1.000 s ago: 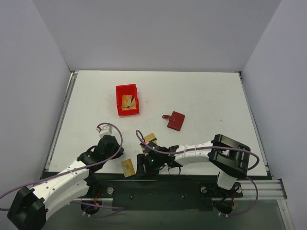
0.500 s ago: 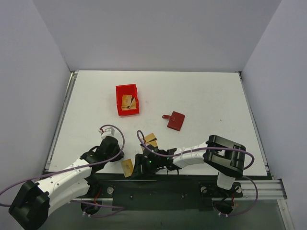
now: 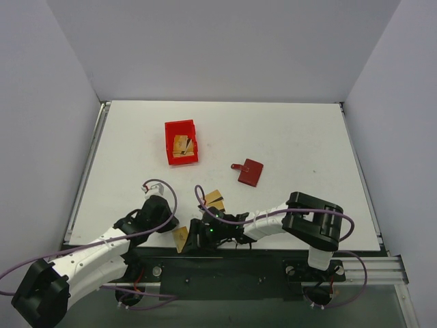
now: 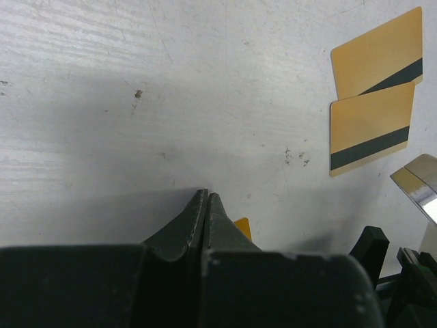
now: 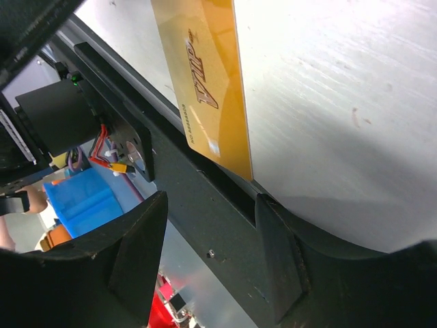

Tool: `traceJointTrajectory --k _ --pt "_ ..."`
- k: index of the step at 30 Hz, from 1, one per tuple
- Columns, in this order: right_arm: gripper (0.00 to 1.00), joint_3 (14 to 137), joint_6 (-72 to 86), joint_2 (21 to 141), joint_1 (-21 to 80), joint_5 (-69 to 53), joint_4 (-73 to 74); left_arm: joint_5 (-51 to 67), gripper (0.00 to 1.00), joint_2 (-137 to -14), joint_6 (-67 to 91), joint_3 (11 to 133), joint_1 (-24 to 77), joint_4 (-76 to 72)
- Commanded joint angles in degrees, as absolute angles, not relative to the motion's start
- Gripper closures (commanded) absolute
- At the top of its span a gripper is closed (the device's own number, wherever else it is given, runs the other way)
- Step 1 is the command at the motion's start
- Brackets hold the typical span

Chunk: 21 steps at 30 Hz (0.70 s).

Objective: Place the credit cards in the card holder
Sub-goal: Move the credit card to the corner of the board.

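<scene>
The card holder (image 3: 250,172), a dark red wallet with its snap tab out to the left, lies shut mid-table. One gold credit card (image 3: 181,237) lies at the table's front edge, its end hanging over the black rail; in the right wrist view this card (image 5: 205,82) shows "VIP" lettering. My right gripper (image 3: 194,240) is open just right of it, and the card sits ahead of the right gripper (image 5: 208,236), not between the fingers. My left gripper (image 3: 169,223) is shut on nothing, tips (image 4: 207,195) on the table, a gold corner (image 4: 243,227) showing beside them. Two striped cards (image 3: 214,199) lie nearby.
A bright red bin (image 3: 168,147) with more gold cards in it stands at the back left. The two striped cards (image 4: 372,130) lie to the right in the left wrist view. The black rail (image 5: 225,225) runs along the table's front edge under my right gripper.
Both grippers have closed in on the front-edge card, the left moving nearer, the right moving left. The card still lies at the same angle at the edge.
</scene>
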<state>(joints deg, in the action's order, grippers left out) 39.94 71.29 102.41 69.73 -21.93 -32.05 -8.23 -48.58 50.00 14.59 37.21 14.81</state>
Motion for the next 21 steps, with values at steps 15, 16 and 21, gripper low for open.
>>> traceJointTrajectory --k 15,16,21 --pt "0.57 39.37 72.51 108.37 66.71 -14.5 -33.4 -6.42 1.0 -43.86 52.82 12.48 37.97 19.69" --pt "0.58 39.38 72.42 108.37 66.62 -14.59 -33.4 -6.33 1.0 -43.77 52.91 12.39 38.06 19.95" --pt "0.58 39.46 72.42 108.54 66.53 -14.59 -33.57 -5.98 1.0 -42.45 53.52 12.04 38.14 21.18"
